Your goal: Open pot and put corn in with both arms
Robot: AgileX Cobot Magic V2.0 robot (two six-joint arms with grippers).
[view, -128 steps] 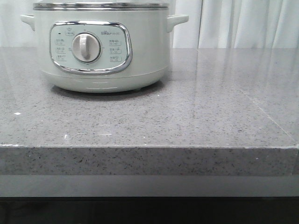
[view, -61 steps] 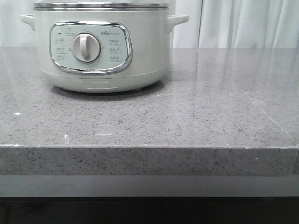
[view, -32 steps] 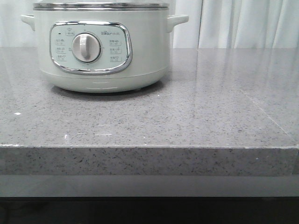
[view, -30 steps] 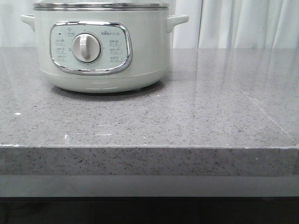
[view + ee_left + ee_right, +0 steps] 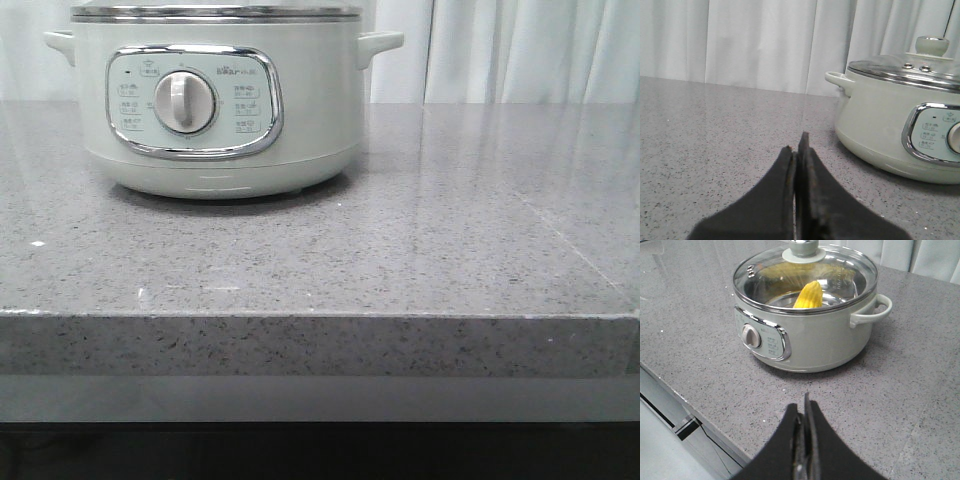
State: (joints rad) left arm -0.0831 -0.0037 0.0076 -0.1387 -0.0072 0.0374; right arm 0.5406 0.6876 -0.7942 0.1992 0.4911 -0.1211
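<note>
Round mint-green pot (image 5: 807,325) sits glass-lidded on speckled grey tabletop (image 5: 420,250), yellow corn (image 5: 808,296) inside; left gripper (image 5: 799,150) and right gripper (image 5: 804,412) pressed closed, empty, well apart from it.

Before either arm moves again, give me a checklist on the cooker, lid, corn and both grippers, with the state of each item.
1. Corn cob inside the pale green electric cooker: ok, seen through the glass in the right wrist view.
2. Glass lid seated on the steel rim: ok, it looks level in both wrist views.
3. Lid knob free of any gripper: ok.
4. Left gripper empty: ok, jaws shut on nothing, clear of the cooker.
5. Right gripper empty: ok, jaws shut on nothing, short of the cooker.
6. Cooker well in from the grey stone countertop edge: ok in the front view.
</note>
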